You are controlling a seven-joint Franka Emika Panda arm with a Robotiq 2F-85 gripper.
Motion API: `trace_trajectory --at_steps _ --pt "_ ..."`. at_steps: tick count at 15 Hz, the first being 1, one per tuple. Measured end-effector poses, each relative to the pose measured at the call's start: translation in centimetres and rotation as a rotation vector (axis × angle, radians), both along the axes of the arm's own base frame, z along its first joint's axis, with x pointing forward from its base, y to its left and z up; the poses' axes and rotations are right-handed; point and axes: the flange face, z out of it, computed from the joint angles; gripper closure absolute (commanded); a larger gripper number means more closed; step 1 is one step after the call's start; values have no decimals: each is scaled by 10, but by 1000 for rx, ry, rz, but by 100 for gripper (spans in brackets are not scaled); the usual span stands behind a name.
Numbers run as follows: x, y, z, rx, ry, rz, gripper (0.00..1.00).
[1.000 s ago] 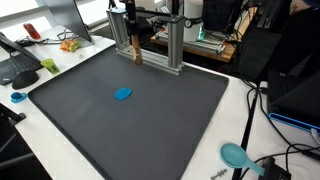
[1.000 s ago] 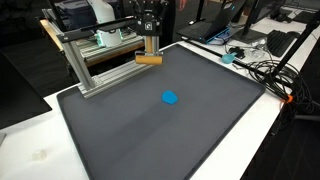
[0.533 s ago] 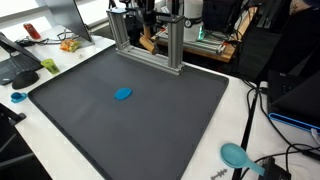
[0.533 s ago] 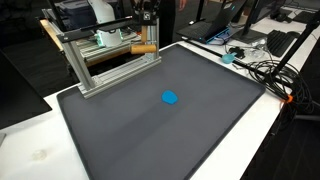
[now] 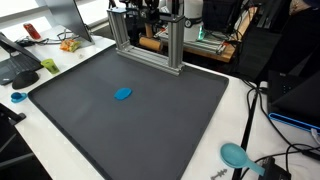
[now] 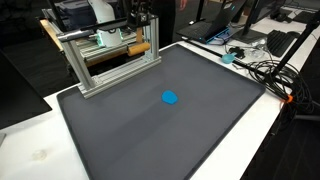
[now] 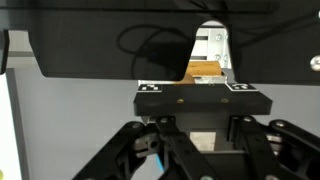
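Exterior view, wooden mallet (image 6: 141,47) clamped in jaws, at metal frame (image 6: 120,75)

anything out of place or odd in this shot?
Nothing spilled or broken. The pincer grips a wooden mallet by its upright handle at the aluminium frame. A small blue disc lies alone in the middle of the dark mat.

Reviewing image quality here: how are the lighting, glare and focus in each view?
Both exterior views: even indoor light, no glare on the dark mat, and the blue disc is crisp. The gripper and its wooden mallet are small against background clutter. Wrist view: backlit, with the gripper linkage nearly black and soft, and a washed-out bright patch above the mallet.
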Motion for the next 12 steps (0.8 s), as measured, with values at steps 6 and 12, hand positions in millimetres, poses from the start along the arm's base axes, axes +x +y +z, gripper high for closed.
trace_trajectory --at_steps 6,12 --pt "-18 -5 -4 96 -28 -39 78" --pt "-18 4 13 119 -136 -135 78"
